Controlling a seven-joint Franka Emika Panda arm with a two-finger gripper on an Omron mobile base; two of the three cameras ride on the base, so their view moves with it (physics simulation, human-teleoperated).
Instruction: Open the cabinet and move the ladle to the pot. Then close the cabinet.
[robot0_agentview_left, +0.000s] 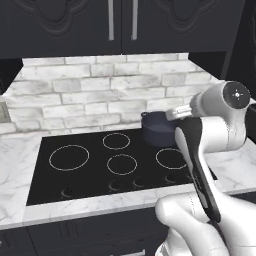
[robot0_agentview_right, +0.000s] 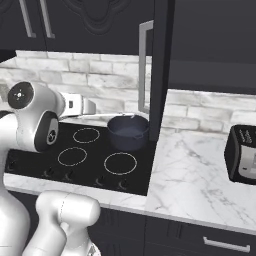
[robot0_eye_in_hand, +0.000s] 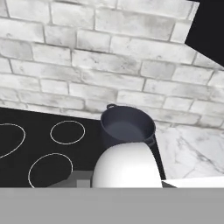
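We carry the ladle (robot0_agentview_right: 116, 114) over the pot (robot0_agentview_right: 128, 131); gripper (robot0_agentview_right: 91, 107) looks pinched on its bowl end. Centre over the pot before releasing, clear of the cabinet (robot0_agentview_right: 159, 70) door.

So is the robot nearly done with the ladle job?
About halfway. The cabinet door is already open. The fingers seem to hold the ladle just over the pot. Left: drop it in, then shut the door.

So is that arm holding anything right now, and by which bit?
It looks so: the gripper pinches the ladle by its bowl end, the thin handle reaching over the pot.
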